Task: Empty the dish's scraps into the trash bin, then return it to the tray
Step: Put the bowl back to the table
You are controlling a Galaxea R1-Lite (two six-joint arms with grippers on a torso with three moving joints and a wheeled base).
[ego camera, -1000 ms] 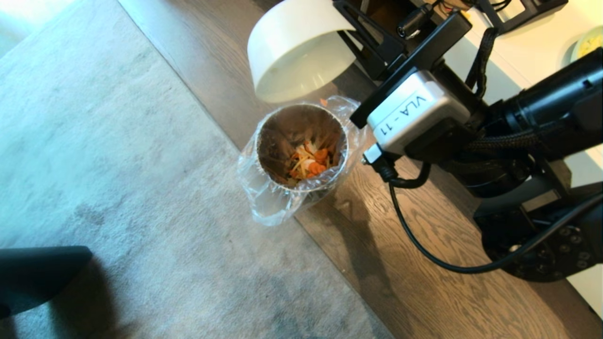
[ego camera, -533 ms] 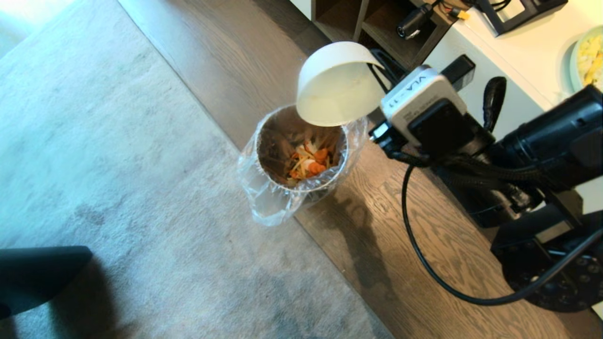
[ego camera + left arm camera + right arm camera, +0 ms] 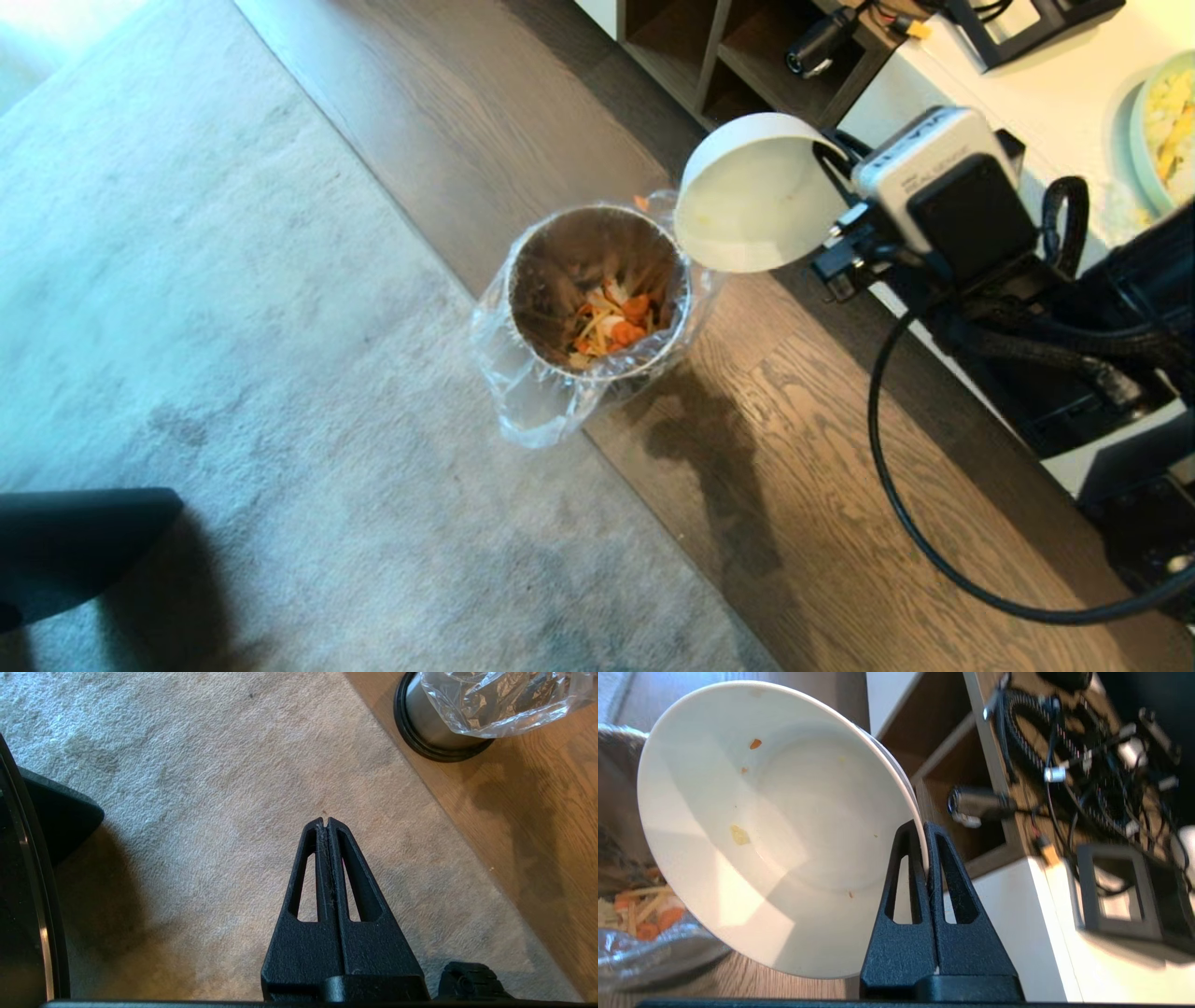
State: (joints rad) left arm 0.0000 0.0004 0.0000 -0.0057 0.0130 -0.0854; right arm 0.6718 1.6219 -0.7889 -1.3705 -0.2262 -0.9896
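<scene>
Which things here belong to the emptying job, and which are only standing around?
Job: dish gripped at its rim by right gripper; scraps; trash bin.
Around: left gripper idle over carpet; pale green plate; shelf unit.

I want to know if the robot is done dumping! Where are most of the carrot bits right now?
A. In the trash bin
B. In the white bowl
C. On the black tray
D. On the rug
A: the orange carrot scraps lie piled at the bottom of the bag-lined trash bin, while the white bowl, pinched at its rim by the right gripper, holds only tiny specks.
</scene>
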